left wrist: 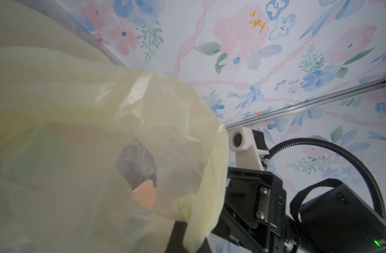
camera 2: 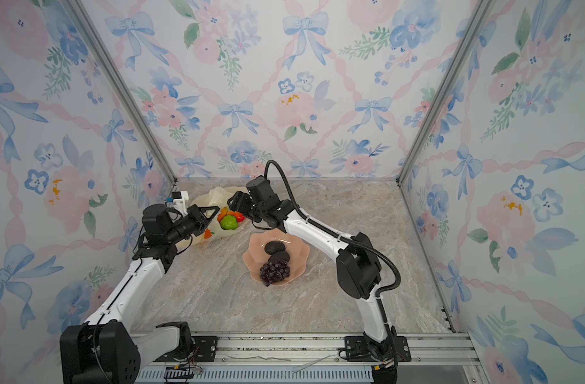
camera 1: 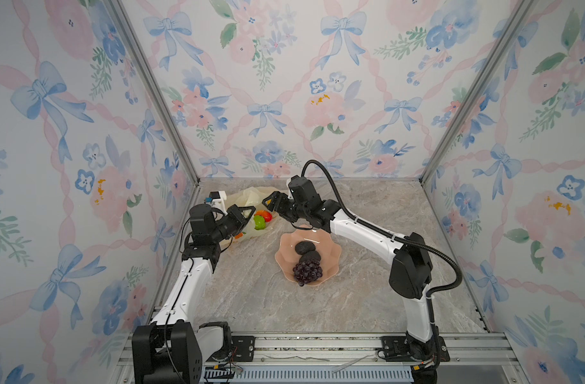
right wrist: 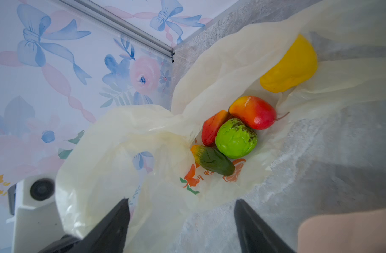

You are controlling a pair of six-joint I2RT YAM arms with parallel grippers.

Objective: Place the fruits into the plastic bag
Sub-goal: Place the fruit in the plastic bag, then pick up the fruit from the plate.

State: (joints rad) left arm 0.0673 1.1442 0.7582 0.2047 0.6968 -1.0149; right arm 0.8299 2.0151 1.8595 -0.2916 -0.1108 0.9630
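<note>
The plastic bag (camera 1: pixel 247 196) is seen in both top views left of the frame's centre. It lies crumpled on the bench (camera 1: pixel 350 299) near the back left corner, with its mouth spread open. In the right wrist view, two red-orange mangoes (right wrist: pixel 253 111), a bumpy green ball (right wrist: pixel 235 140) and a green-yellow cucumber shape (right wrist: pixel 214 161) are packed together inside it, touching one another on the printed film. A yellow lemon (right wrist: pixel 290 65) lies apart from them, partly covered by a fold of the bag.

The left jaws, at the end of the left arm (camera 1: pixel 188 282), are closed on the bag's near edge. The film is lifted there and is seen draped close over the left wrist camera. The right jaws, on the right arm (camera 1: pixel 360 232), are held wide apart above the bag's mouth, with nothing between them.

Below and right of the bag, at mid-frame, a salmon-pink scalloped bowl (camera 1: pixel 331 249) stands on the bench, near the bag but not touching it. Two black avocados (camera 1: pixel 305 247) lie in it, touching each other, and a dark purple grape bunch (camera 1: pixel 307 271) is set against the nearer avocado.
</note>
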